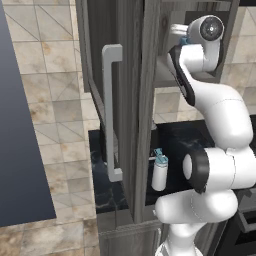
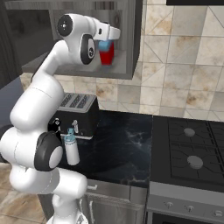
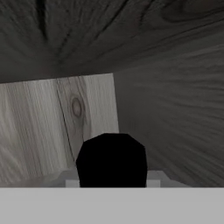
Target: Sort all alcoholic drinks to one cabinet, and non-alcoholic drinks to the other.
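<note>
Holding red bottle (image 2: 106, 54) inside cabinet (image 2: 127, 43), end effector (image 2: 106, 43) clenched on its cap for shelving | white bottle (image 1: 159, 172) waiting on desk (image 2: 122, 144).

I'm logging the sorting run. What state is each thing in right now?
Cabinet door: swung open.
Red-and-blue bottle: upright inside the open cabinet, held in the end effector.
White teal-lidded bottle: upright on the counter, lid closed.
Toaster: slots empty.
Stove burners: unlit.
</note>
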Controlling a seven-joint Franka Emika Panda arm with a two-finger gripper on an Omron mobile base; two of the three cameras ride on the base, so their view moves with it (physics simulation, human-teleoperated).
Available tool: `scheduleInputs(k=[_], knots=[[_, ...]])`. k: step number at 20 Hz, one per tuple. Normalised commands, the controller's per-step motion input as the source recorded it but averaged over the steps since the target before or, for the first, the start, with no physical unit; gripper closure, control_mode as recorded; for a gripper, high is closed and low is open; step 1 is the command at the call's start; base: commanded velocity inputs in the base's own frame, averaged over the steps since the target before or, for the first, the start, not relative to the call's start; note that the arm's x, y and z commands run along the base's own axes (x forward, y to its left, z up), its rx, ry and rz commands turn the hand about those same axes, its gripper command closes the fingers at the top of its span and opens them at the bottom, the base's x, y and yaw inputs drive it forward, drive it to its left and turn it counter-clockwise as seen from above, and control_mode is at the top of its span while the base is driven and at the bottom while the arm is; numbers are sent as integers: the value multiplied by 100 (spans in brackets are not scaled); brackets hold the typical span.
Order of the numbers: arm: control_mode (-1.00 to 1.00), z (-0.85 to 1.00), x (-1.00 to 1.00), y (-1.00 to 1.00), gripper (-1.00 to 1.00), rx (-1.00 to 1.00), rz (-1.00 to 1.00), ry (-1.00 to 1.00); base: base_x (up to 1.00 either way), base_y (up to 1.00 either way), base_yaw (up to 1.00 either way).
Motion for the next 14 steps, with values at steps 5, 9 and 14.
scheduleInputs(k=[5,9,14], knots=[[-100,-10,0,0,-100,0,0,-2,0,0,0],[-100,0,0,3,-100,0,0,-2,0,0,0],[-100,1,-1,6,-100,0,0,-4,0,0,0]])
